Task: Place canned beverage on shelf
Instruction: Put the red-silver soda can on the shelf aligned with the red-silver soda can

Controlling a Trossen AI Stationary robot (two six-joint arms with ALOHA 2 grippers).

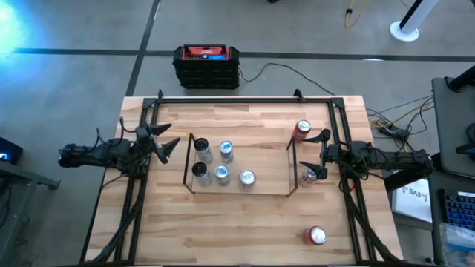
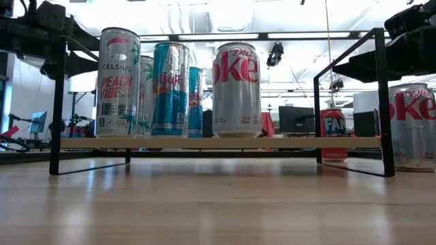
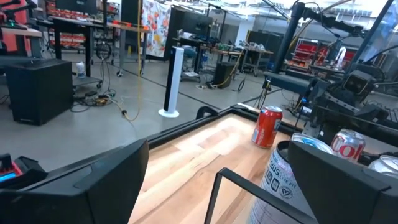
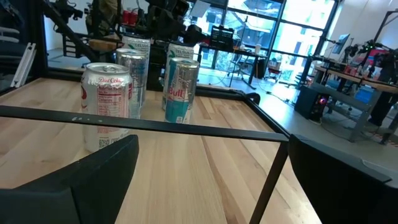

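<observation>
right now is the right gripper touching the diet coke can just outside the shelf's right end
Cannot tell. In the high view the right gripper is open, its lower finger overlapping the Diet Coke can beside the shelf; from straight above, contact cannot be judged.

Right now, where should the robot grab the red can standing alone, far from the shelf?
Around its round side, about halfway up, coming in level from the right. The red can stands upright with nothing close around it, and the open right gripper is the nearer one.
</observation>
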